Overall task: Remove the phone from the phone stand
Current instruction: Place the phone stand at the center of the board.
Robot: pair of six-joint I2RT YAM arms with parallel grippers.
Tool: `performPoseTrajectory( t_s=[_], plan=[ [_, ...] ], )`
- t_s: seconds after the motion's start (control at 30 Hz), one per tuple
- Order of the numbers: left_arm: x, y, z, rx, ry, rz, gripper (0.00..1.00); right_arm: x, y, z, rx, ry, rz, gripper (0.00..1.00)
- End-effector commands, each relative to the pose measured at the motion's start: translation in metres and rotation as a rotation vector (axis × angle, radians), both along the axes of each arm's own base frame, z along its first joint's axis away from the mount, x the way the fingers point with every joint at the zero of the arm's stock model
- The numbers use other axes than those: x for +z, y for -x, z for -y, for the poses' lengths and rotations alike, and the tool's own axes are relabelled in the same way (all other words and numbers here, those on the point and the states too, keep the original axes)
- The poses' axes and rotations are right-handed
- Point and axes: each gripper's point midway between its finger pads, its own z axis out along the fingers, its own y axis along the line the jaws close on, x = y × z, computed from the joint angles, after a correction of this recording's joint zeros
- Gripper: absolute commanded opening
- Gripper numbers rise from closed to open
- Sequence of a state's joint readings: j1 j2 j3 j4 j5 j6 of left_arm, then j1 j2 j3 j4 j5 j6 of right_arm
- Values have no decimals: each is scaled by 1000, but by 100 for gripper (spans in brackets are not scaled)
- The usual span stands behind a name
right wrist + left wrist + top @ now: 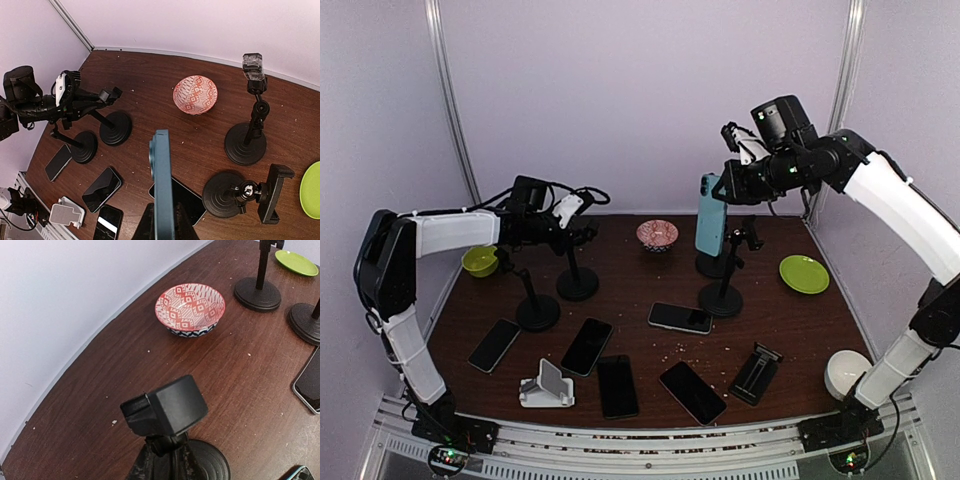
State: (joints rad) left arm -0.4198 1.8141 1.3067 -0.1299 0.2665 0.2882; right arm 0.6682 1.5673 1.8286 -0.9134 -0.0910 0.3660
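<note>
- The right gripper [728, 188] was pinched on the light-blue phone [712, 215], holding it upright in the air at the far right of the table [630, 285].
- The phone hung above the upright phone stand [245, 145] and the tilted stand [235, 192]. Both clamps looked empty, so the lift-out seemed done.
- The next move would call for carrying it clear of those stands and laying it flat on bare wood.
- The left gripper [567, 211] reached at the left stand's clamp head [165, 407]; its fingers were nearly closed, most likely pinched on it.
</note>
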Motion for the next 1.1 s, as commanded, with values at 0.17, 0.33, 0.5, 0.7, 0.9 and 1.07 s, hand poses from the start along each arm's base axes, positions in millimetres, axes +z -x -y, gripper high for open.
performPoseTrajectory(
  t_s=[0.17,0.33,0.5,0.7,0.9,1.07],
  plan=[
    [24,11,1,-22,67,69,32,29,4,1,6,-67,92,0],
    [35,17,-2,-21,79,94,44,31,5,1,8,-69,97,0],
    [57,22,-4,-17,101,134,53,34,5,1,13,-68,104,0],
    [92,28,-8,7,167,183,65,37,7,2,16,-74,108,0],
    [145,42,-18,58,270,252,78,38,9,2,24,-74,109,0],
    [185,54,-39,161,333,311,97,39,10,1,34,-76,114,0]
  ],
)
